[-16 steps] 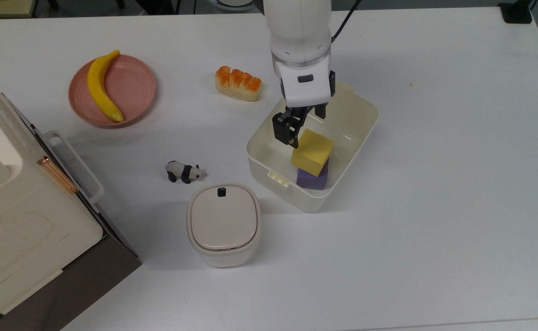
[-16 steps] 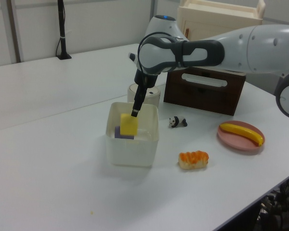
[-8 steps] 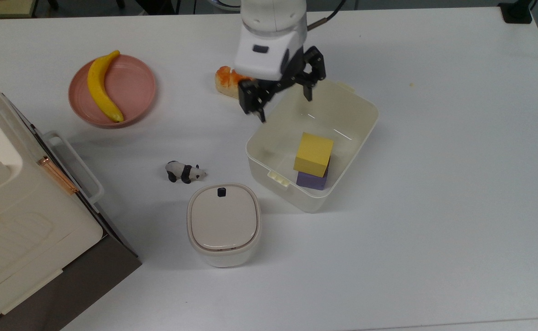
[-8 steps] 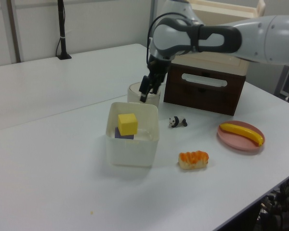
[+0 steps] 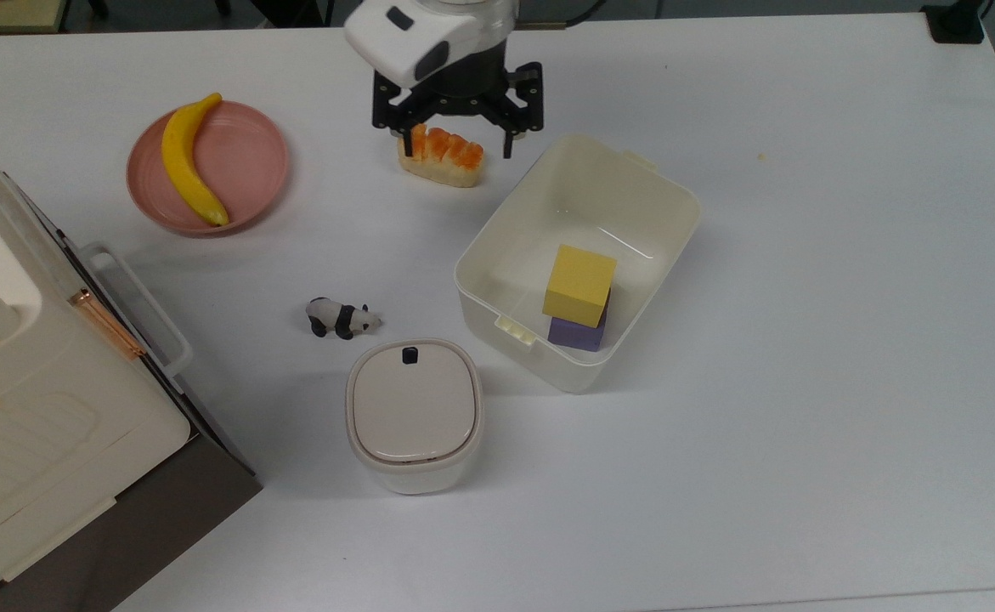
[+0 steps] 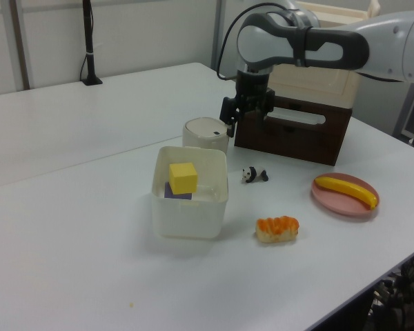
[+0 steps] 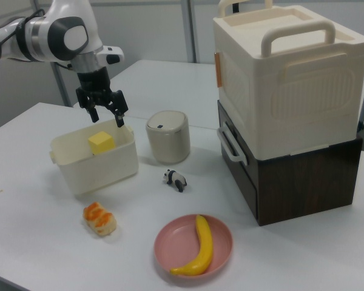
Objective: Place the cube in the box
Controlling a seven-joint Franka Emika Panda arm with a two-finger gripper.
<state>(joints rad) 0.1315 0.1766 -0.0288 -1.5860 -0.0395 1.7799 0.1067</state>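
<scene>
Inside the box (image 5: 497, 255), the cube (image 5: 580, 285) rests on a purple cube (image 5: 576, 333), so the gripper (image 5: 458, 136) hangs above with fingers (image 5: 409, 140) spread, empty.

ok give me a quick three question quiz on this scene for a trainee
1. True or false: the yellow cube sits on top of the purple cube inside the box.
2. What lies on the pink plate? A) panda toy B) banana C) sushi piece
3. Is the end effector open or shut, and is it holding anything?

Key:
1. True
2. B, the banana
3. Open, holding nothing
</scene>
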